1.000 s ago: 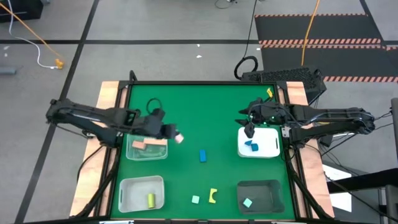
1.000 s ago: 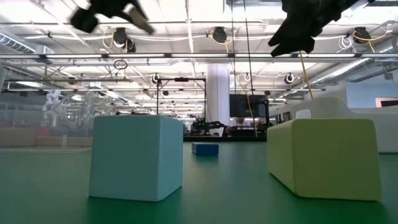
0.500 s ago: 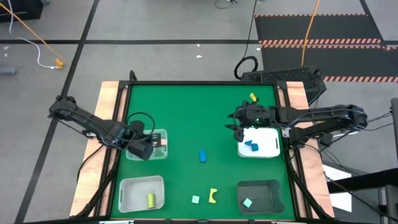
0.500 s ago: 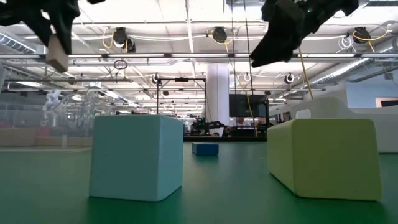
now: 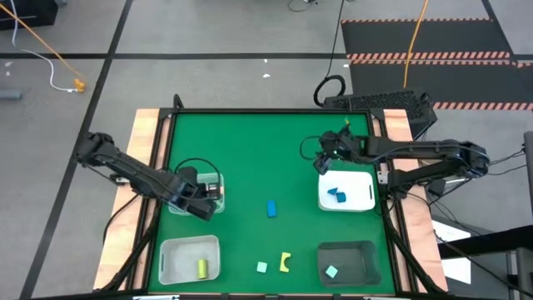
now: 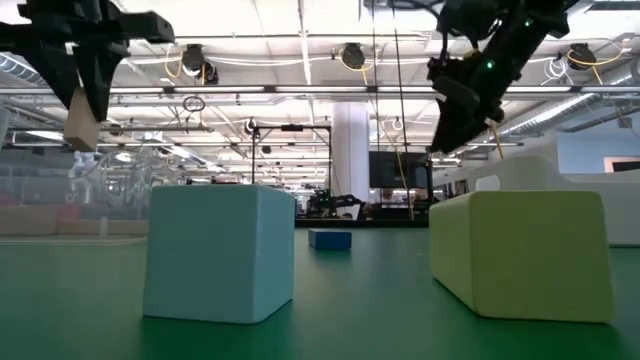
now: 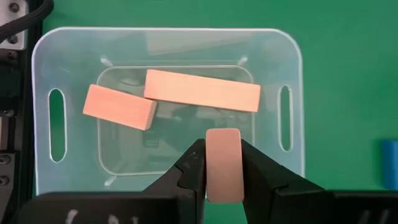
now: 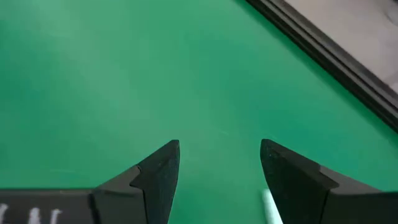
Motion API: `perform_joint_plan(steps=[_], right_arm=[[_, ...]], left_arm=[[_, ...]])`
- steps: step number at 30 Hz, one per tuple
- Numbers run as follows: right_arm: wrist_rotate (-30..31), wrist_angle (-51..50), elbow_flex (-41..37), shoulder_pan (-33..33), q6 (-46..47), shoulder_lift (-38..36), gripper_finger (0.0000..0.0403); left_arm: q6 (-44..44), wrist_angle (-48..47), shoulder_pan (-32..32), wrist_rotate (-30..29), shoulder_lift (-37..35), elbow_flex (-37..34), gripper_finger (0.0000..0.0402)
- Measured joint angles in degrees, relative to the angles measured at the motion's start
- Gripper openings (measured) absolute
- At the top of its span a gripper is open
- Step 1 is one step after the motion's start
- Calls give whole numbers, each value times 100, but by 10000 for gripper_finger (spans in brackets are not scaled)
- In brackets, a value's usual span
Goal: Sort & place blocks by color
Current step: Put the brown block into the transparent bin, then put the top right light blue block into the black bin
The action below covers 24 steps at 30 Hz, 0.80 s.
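The left gripper (image 7: 222, 163) hung over the clear tray (image 7: 290, 74) with a small pink block (image 7: 222, 163) squeezed flat between its two fingers. Two more pink blocks (image 7: 202, 90) already lay inside that tray, one long and one short, touching at a corner. The held block looked light and hard, like wood or foam, with smooth flat sides, so pinching it on two flat faces across its middle seemed a good way to keep it from slipping or turning. The right gripper (image 8: 219, 167) floated over bare green table (image 8: 112, 74) near the white tray (image 5: 362, 193), its fingers spread apart with nothing in them. On the table a blue block (image 5: 271, 207) lay by itself in the middle, and a teal block (image 5: 261, 267) and a yellow block (image 5: 286, 262) sat close together near the front edge. These looked just as light and easy to lift, though the yellow one had a bent shape and might need a grip on its straight part.
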Motion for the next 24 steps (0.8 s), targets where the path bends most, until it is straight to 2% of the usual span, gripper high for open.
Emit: perform_joint_plan(steps=[7,14,19,24], right_arm=[[-22,-1119,0,-451,394,3,215],[-34,-1646,0,-643,134,3,215],[-494,-2020,0,-779,179,3,215],[-475,-2325,0,-960,512,1,216]], left_arm=[[-35,1,0,12,503,0,88],[-57,14,2,14,840,0,91],[-149,22,2,14,868,0,92],[-135,21,25,203,740,0,92]])
